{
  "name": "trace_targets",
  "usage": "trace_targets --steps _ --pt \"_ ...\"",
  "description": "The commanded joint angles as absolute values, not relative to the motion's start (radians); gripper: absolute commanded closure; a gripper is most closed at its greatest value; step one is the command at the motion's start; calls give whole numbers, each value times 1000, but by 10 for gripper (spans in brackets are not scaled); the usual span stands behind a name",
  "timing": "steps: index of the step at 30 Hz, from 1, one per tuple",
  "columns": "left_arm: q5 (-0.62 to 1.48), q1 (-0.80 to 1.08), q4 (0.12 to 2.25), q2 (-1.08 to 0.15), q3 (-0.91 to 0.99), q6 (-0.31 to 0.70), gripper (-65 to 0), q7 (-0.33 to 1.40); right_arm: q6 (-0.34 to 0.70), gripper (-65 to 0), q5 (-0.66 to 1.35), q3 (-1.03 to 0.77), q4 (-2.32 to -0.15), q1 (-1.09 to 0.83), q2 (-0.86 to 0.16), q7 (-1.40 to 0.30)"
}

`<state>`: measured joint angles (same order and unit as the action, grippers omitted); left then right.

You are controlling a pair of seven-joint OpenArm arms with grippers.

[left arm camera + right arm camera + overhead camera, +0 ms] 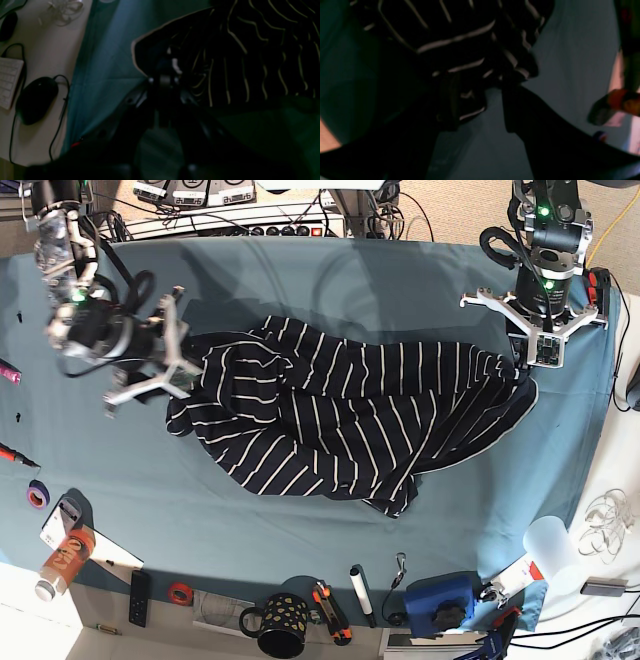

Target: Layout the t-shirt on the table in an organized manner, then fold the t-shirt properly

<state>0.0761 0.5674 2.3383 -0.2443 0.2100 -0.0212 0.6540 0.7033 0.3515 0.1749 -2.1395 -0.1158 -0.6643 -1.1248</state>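
Teal worktop (330, 270) carries the shirt (340, 415), rumpled mid-frame. My right gripper (480, 100) has its jaws apart around a fold at the shirt's left edge; the left gripper (163, 75) seems clamped on the right hem. Uneven pulling could bunch it further.

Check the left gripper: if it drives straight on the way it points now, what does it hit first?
Most likely the t-shirt. In the left wrist view, the left gripper already sits at the shirt's pale-edged hem, apparently touching it, with the teal table underneath. Too dark to read the jaws.
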Motion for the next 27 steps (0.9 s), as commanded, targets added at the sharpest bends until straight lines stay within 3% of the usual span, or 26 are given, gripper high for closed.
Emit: trace_targets --steps 1,10,27 --pt "76 568 2356 -247 212 -25 0 628 698 -266 338 184 -2151 -96 -682 -1108" --pt "76 568 2356 -243 212 -25 0 629 698 -266 320 302 -2146 -69 -682 -1149" --pt "76 568 2356 -243 212 -25 0 628 698 -266 317 302 -2052 -69 -676 -1087"
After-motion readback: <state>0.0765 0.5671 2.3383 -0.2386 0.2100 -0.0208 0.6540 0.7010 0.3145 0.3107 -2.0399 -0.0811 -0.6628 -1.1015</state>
